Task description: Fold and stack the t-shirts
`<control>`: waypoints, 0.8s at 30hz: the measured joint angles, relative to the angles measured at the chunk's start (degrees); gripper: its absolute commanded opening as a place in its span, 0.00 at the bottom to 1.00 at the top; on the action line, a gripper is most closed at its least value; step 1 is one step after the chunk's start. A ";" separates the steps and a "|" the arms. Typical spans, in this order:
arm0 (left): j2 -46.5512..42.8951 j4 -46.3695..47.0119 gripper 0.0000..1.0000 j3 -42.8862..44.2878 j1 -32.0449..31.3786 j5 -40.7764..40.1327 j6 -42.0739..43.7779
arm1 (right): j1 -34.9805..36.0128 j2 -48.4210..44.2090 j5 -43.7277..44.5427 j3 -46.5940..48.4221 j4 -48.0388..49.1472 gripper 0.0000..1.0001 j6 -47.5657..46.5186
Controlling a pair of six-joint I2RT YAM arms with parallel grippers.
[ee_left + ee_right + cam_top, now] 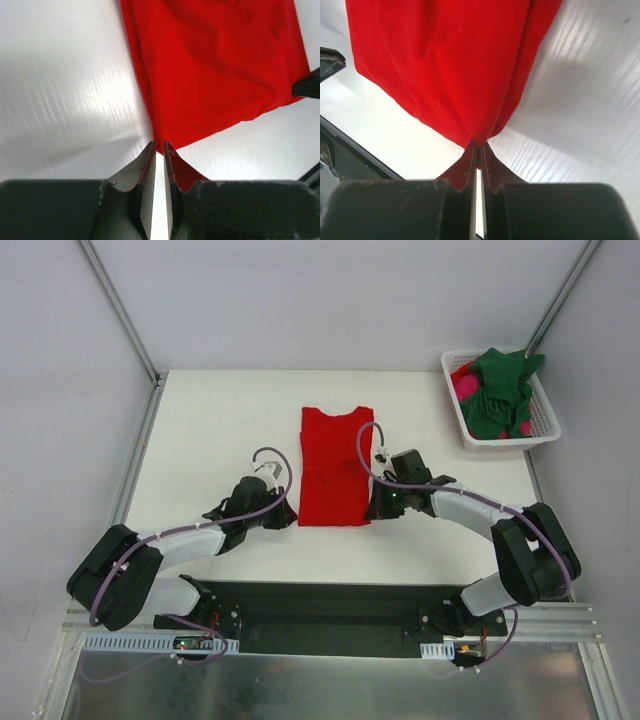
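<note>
The red t-shirt (335, 465) lies on the white table, folded into a long narrow strip with its collar at the far end. My left gripper (290, 516) is at its near left corner. In the left wrist view the jaws (159, 146) are pinched on the tip of that red corner (210, 70). At the near right corner, my right gripper (373, 507) is shut on the hem, and the cloth (450, 65) bunches into its fingertips (479, 145). A dark green t-shirt (500, 390) and a magenta-pink one (466, 388) lie heaped in the basket.
The white slotted basket (510, 441) stands at the table's far right corner. Metal frame posts rise at the back left (120, 310) and back right (565, 290). The black base rail (320, 615) runs along the near edge.
</note>
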 measured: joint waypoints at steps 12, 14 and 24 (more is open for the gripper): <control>-12.46 -9.09 0.22 -2.12 -4.04 -4.68 -2.51 | 6.69 -2.19 3.98 -2.01 -4.24 0.61 2.19; -14.67 -10.34 0.22 -2.12 -4.04 -5.20 -2.45 | 6.99 -2.97 5.53 -2.01 -5.33 0.65 2.38; -14.16 -10.82 0.00 2.19 -4.04 -5.44 -0.48 | 7.15 -10.19 13.66 1.18 -10.49 0.02 1.73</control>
